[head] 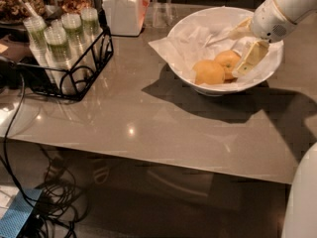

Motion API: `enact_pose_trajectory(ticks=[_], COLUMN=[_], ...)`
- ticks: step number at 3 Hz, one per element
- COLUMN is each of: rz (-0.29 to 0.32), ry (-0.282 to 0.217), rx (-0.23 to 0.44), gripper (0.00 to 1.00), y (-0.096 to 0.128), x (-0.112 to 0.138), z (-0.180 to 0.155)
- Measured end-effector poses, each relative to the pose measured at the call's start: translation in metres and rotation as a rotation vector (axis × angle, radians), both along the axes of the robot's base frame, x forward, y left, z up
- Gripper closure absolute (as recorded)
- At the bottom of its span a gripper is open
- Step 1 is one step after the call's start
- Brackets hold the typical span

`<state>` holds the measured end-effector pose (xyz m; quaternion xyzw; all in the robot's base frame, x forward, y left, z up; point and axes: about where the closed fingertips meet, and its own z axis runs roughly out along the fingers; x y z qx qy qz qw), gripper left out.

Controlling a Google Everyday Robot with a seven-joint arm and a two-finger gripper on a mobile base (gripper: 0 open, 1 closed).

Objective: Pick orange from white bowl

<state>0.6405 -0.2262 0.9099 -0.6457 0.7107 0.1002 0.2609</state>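
Observation:
The white bowl [183, 31] with crumpled white paper lining stands at the back right of the table. Two fruits lie in it: the deeper orange [226, 60] at the back and a paler, yellower fruit [208, 72] in front of it on the left. My gripper [241, 46] reaches in from the upper right, low inside the bowl. It is open. One finger [250, 58] is close against the orange's right side and the other finger [237, 32] is behind it. It holds nothing.
A white square jar [123, 9] stands at the back, left of the bowl. A black wire rack [74, 71] with several green-filled cups sits at the left. Cables [29, 192] and a blue box [17, 219] lie on the floor below the table's front edge.

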Motion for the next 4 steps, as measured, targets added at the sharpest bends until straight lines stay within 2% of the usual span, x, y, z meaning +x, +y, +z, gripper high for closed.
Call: enact_pose_trajectory(ticks=[1, 4], rz=[0.013, 0.048], ry=[0.000, 0.107], rx=[0.003, 0.026], gripper=[0.22, 0.24], y=[-0.001, 0.007], x=[0.002, 0.012], z=[-0.009, -0.057])
